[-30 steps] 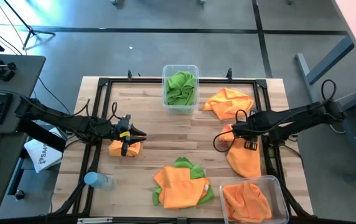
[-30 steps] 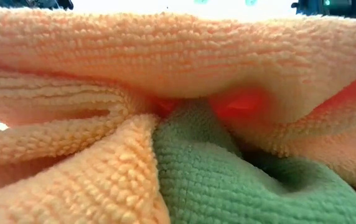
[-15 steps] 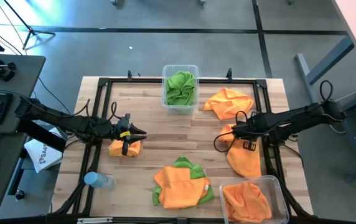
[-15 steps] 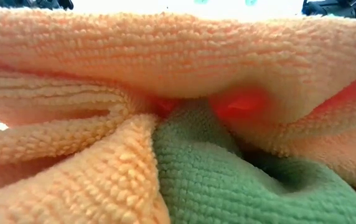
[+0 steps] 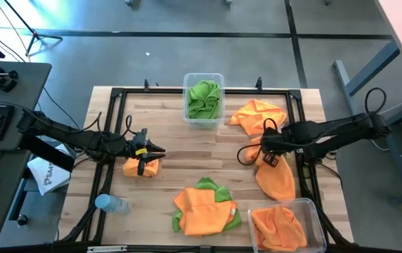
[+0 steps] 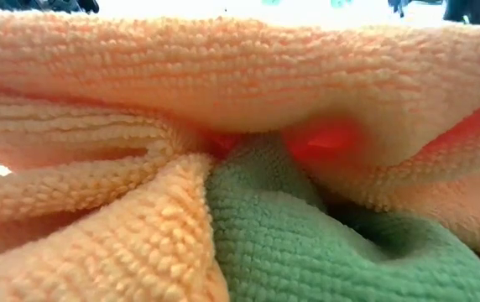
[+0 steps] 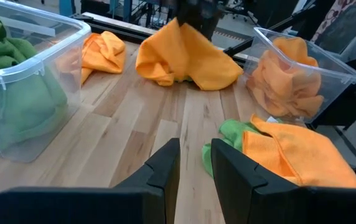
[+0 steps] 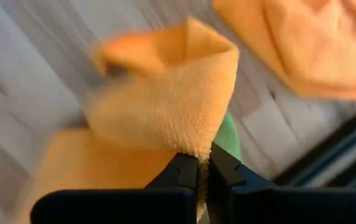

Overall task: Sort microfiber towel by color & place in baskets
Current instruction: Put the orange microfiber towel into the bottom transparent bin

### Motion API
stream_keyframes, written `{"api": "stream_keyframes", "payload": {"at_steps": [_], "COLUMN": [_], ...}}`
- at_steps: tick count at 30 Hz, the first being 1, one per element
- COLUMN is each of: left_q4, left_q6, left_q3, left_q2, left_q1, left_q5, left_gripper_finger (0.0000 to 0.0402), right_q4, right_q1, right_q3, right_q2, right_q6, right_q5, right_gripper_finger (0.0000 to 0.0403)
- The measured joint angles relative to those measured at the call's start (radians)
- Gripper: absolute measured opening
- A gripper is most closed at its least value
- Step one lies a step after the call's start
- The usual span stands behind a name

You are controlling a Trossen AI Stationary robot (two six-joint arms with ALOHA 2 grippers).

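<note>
Worktop (image 5: 187, 158): pale wood slats carrying every towel and both tubs; the landmark for all places below.
Green basket (image 5: 204, 100): clear tub at the worktop's far edge, middle, holding only lime cloths.
Orange basket (image 5: 286, 225): clear tub at the worktop's near right corner, with orange cloths in it.
Mixed heap (image 5: 204, 208): orange over green, at the worktop's near edge, middle; it will need peeling apart by layers.
Loose orange towel (image 5: 259, 115): far right of the worktop, crumpled.
Held orange towel (image 5: 275, 176): right side of the worktop, one corner pinched and the rest draping; soft, light and floppy, so best taken by a fold.
Right gripper (image 8: 201, 168): fingers closed tight on that corner.
Left gripper (image 7: 193, 165): left side of the worktop, above a small orange bunch (image 5: 142, 168); fingers narrowly apart, nothing between them.
</note>
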Motion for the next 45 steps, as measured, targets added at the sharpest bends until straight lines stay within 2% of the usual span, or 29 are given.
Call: {"api": "stream_keyframes", "payload": {"at_steps": [6, 12, 16, 20, 26, 31, 35, 38, 42, 45], "left_q4": [0.0, 0.0, 0.0, 0.0, 0.0, 0.0, 0.0, 0.0, -0.001, -0.004], "left_q6": [-0.003, -0.003, -0.003, -0.003, -0.003, -0.002, -0.002, -0.002, -0.002, -0.002], "left_q3": [0.0, 0.0, 0.0, 0.0, 0.0, 0.0, 0.0, 0.0, 0.0, 0.0], "left_q2": [0.0, 0.0, 0.0, 0.0, 0.0, 0.0, 0.0, 0.0, 0.0, 0.0], "left_q1": [0.0, 0.0, 0.0, 0.0, 0.0, 0.0, 0.0, 0.0, 0.0, 0.0], "left_q5": [0.0, 0.0, 0.001, 0.001, 0.001, 0.001, 0.001, 0.001, 0.001, 0.001], "left_gripper_finger": [0.0081, 0.0081, 0.0081, 0.0081, 0.0081, 0.0081, 0.0081, 0.0081, 0.0081, 0.0081], "right_q4": [-0.006, -0.06, -0.071, -0.07, -0.034, 0.028, 0.148, 0.266, 0.43, 0.527], "right_q1": [0.075, 0.163, 0.222, 0.274, 0.331, 0.375, 0.41, 0.44, 0.49, 0.536], "right_q3": [0.218, 0.423, 0.521, 0.587, 0.643, 0.675, 0.699, 0.714, 0.718, 0.718], "right_q2": [0.0, 0.0, 0.0, 0.0, 0.0, 0.001, 0.001, 0.001, 0.0, 0.0], "right_q6": [0.056, 0.129, 0.148, 0.15, 0.205, 0.248, 0.246, 0.175, 0.103, 0.106], "right_q5": [0.1, 0.276, 0.386, 0.454, 0.449, 0.49, 0.536, 0.546, 0.542, 0.498], "right_gripper_finger": [0.0002, 0.0001, 0.0001, 0.0, 0.0, 0.0, 0.0, 0.0, 0.0, 0.0]}}
